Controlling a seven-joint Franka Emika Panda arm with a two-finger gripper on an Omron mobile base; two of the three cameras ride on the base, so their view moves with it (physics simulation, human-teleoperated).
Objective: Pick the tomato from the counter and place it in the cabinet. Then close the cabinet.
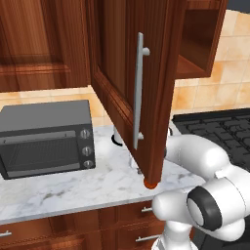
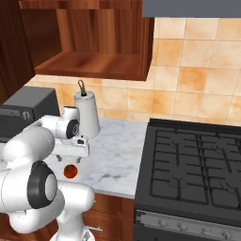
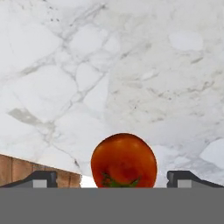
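1. The tomato is lying on the white marble desk, close to the desk's front edge and apart from everything else on it.
2. In the hand view the gripper is pointing down over the tomato, its two dark fingertips standing spread wide, one on either side of the fruit; the tomato is sitting between them with clear gaps on both sides, so nothing is being pinched.
3. In the right base view the tomato is showing just below the white hand, and the gripper is hanging above it; whether the tips are reaching the desk I cannot tell.
4. In the left base view the tomato is peeking out as a small orange patch under the lower corner of the cabinet's door.
5. The cabinet is hanging on the wall above the tomato, its door swung open toward the robot, with the long silver handle running vertically down it.
6. A white paper-towel roll is standing upright behind the tomato, near the tiled wall.
7. A grey toaster oven is sitting on the desk to the left of the tomato.
8. A black stovetop is lying to the right of the tomato, beside the desk.
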